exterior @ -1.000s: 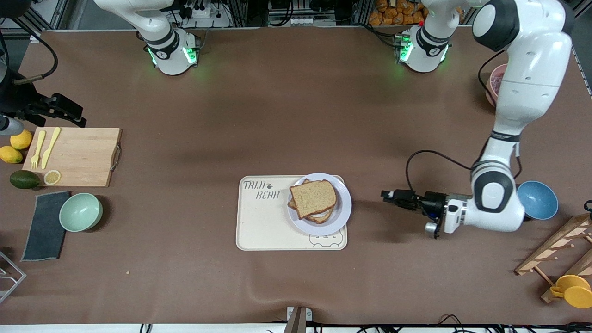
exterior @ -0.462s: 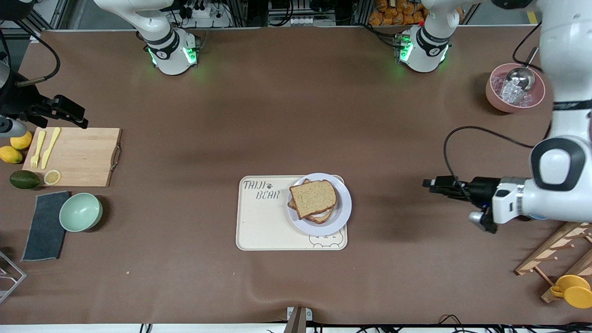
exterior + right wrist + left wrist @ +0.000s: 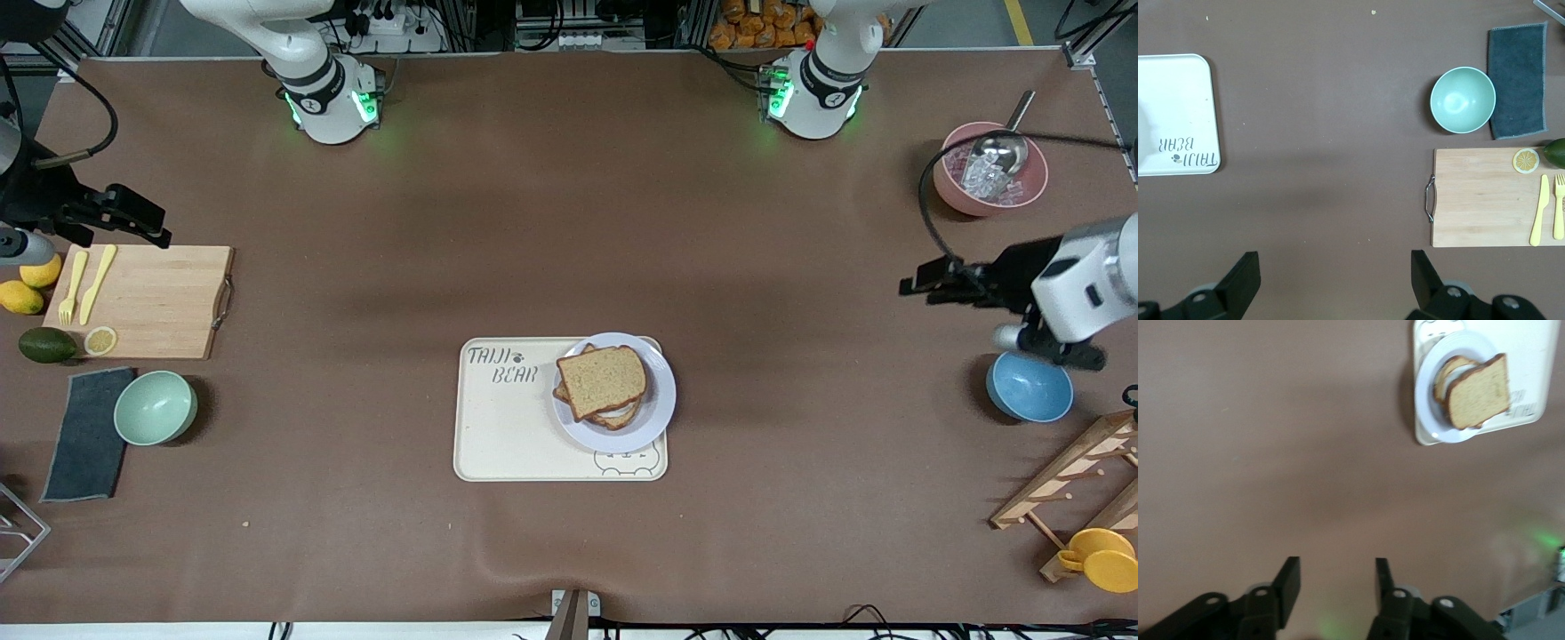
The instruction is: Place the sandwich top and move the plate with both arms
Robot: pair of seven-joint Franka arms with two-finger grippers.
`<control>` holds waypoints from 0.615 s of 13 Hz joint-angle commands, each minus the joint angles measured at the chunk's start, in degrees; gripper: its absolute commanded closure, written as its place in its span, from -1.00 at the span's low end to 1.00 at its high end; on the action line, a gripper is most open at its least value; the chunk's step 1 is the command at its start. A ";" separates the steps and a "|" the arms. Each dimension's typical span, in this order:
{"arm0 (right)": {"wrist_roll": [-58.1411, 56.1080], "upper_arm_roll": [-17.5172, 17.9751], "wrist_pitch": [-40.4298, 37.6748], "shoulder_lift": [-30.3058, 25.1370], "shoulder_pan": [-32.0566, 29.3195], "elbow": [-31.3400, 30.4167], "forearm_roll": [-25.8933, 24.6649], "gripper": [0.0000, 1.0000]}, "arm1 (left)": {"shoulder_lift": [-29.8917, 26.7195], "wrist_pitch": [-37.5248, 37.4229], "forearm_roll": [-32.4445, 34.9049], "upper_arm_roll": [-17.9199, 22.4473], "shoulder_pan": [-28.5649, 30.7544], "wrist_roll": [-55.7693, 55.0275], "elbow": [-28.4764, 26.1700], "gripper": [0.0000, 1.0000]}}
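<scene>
The left gripper (image 3: 909,286) hangs over bare counter (image 3: 551,231) toward the left arm's end, fingers (image 3: 1290,580) partly spread and holding nothing. A blue bowl (image 3: 1029,387) and a pink bowl (image 3: 989,171) sit nearby. The right gripper (image 3: 1335,270) waits above the counter, fingers wide apart and empty, beside a wooden cutting board (image 3: 151,300) and mint bowl (image 3: 156,407). The sandwich top (image 3: 602,380) lies on the stacked sandwich on the plate (image 3: 658,400), which rests on the cream tray (image 3: 502,427) mid-counter.

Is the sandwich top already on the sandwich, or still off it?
On. The sandwich top lies flat over the lower slice on the plate, skewed so the lower slice peeks out; no gripper touches it.
</scene>
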 commanded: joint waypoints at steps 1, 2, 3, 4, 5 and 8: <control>0.73 0.18 -0.34 0.39 0.36 1.00 -0.32 -1.00 | -6.62 -3.26 5.85 -1.04 -0.46 -1.84 -2.19 -0.42; 0.73 0.18 -0.34 0.39 0.36 1.00 -0.32 -1.00 | -8.64 -4.49 7.52 -1.83 -0.46 -1.93 -2.19 -0.50; 0.73 0.18 -0.34 0.39 0.36 1.00 -0.32 -1.00 | -10.58 -5.72 9.11 -3.23 -0.46 -1.93 -2.19 -0.61; 0.73 0.18 -0.34 0.48 0.36 1.00 -0.32 -1.00 | -12.34 -6.34 10.60 -4.72 -0.46 -1.93 -2.10 -0.62; 0.82 0.18 -0.34 0.48 0.36 1.00 -0.32 -1.00 | -14.09 -6.61 13.92 -7.26 -0.46 -1.58 -2.10 -1.00; 0.82 0.18 -0.34 0.48 0.36 1.00 -0.23 -1.00 | -13.94 -6.61 20.36 -9.13 -0.28 -0.79 -1.66 -1.00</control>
